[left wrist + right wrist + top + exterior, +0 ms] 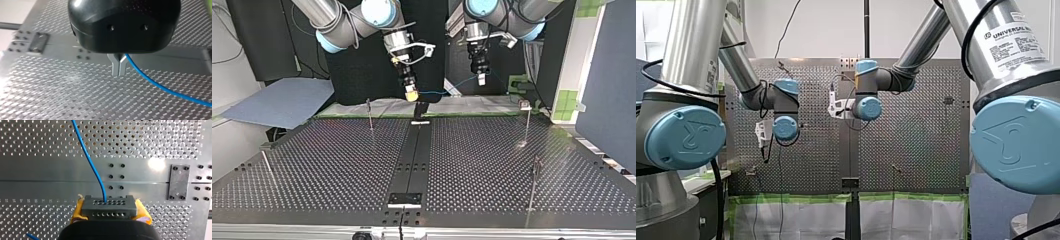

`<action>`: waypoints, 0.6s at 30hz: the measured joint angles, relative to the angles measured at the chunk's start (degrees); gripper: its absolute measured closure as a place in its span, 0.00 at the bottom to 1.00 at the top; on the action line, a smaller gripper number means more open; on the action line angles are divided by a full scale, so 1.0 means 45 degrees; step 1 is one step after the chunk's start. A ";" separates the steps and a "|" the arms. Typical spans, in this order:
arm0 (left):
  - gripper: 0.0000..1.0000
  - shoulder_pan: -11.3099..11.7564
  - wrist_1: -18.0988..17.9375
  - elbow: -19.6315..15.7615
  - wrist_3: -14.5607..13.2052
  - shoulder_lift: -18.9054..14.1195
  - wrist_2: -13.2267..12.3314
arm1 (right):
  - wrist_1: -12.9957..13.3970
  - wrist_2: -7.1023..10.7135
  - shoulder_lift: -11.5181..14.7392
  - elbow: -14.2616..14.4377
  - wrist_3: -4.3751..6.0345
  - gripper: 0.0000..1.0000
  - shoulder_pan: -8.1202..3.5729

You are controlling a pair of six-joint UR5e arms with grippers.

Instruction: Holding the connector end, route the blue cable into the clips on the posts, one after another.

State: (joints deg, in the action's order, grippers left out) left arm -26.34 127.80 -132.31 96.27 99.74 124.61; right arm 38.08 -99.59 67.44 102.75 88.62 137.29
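Two grippers hang above the table edge nearest the arms. Right gripper: yellow pads pinching the grey connector. Blue cable leaves the connector and runs across to the left gripper: metal fingers pressed together, cable emerging at their root; whether pinched, cannot tell. Several thin posts stand on the perforated table, well apart from the cable.

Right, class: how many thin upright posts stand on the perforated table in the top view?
4: far-left post, far-right post, near-right post, and leaning near-left post. A thin stem at the near edge's middle may be a fifth.
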 joint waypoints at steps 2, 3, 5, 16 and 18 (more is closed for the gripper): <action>1.00 0.0137 0.0284 0.0289 0.0004 -0.0293 0.0006 | 0.0002 0.0060 -0.0015 -0.0015 0.0127 1.00 0.0029; 1.00 0.0191 0.0408 0.0400 0.0003 -0.0409 0.0008 | 0.0009 0.0094 -0.0023 -0.0020 0.0196 1.00 0.0035; 1.00 0.0305 0.0665 0.0666 -0.0001 -0.0673 0.0018 | 0.0015 0.0143 -0.0029 -0.0047 0.0260 1.00 0.0020; 1.00 0.1073 0.2127 0.2124 -0.0017 -0.2133 -0.0115 | -0.0417 0.0756 -0.0046 -0.0977 0.0511 1.00 -0.0059; 1.00 0.1289 0.2378 0.2369 -0.0009 -0.2380 -0.0267 | -0.0564 0.0952 -0.0049 -0.1256 0.0584 1.00 -0.0060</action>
State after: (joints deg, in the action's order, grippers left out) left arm -20.54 138.50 -121.65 96.23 89.03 123.41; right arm 35.54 -95.30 67.22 97.10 91.25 137.01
